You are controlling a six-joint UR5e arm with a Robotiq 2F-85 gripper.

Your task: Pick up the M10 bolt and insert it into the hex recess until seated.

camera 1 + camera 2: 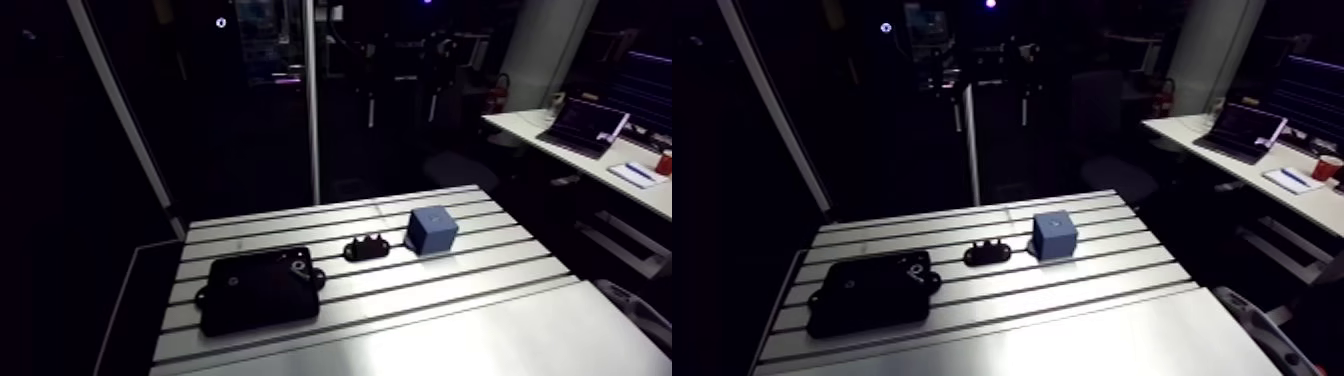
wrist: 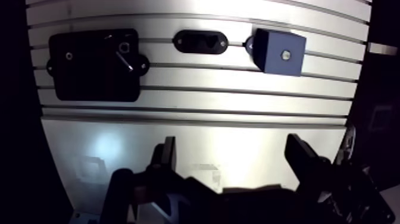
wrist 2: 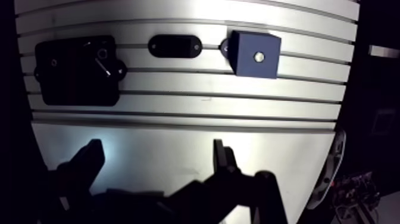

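Gripper point(image 2: 232, 148) wide open, holding nothing, above the table point(image 2: 196, 101).
The bolt point(image 2: 125, 61) lies on the black plate point(image 2: 83, 71), well ahead of the fingers; a small black holder point(image 2: 200, 42) and a blue block point(image 2: 280, 52) sit beside the plate.

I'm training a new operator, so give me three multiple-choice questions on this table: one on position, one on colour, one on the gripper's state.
1. What sits between the flat black plate and the cube? A) a small black oval block B) a red cup C) nothing
2. The cube's colour? A) blue B) yellow C) white
3. The gripper is: A) shut on the cube B) open and empty C) shut on the plate
Answers: 1 A, it lies mid-row; 2 A, its faces show blue; 3 B, its fingers stand apart, nothing between.
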